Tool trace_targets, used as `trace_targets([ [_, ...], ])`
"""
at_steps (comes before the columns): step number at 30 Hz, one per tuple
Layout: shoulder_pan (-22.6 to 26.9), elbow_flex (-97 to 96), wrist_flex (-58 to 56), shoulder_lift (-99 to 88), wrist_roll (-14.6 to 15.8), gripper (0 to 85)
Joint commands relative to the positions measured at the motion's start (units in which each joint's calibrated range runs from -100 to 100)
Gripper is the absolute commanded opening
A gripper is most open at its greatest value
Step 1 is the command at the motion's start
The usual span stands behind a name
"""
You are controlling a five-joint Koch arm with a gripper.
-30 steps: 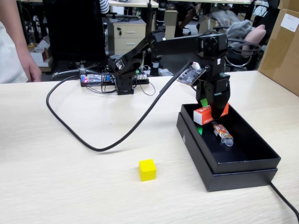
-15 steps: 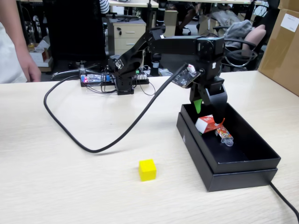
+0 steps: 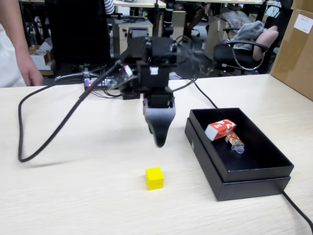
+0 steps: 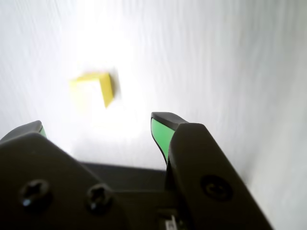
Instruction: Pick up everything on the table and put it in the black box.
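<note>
A small yellow cube (image 3: 154, 177) (image 4: 93, 89) lies alone on the light wood table (image 3: 73, 196). My gripper (image 3: 159, 137) (image 4: 98, 124) hangs in the air above and slightly behind it. The jaws stand wide open with nothing between them, green pads showing in the wrist view. The black box (image 3: 254, 178) sits to the right in the fixed view. A red carton (image 3: 220, 129) with white markings lies inside it, beside an orange snack packet (image 3: 234, 140). No green cube shows in either view.
A thick black cable (image 3: 54, 127) loops over the table's left half from the arm's base (image 3: 129, 88). A person (image 3: 14, 49) stands at the far left edge. A brown cardboard carton (image 3: 296, 49) rests at the far right. A thin cable (image 3: 298, 208) runs past the box's near corner.
The arm has swung left, away from the black box, to above the yellow cube. The red carton, let go, now lies in the box. The cable loop shifted left.
</note>
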Motion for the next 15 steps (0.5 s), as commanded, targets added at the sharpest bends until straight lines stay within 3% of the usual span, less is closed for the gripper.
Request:
trace_targets([
  [1,-0.7,8.7,-0.6,4.7,-0.8,44.1],
  [15,-0.3,18.2,5.1,20.7,-1.4,44.0],
])
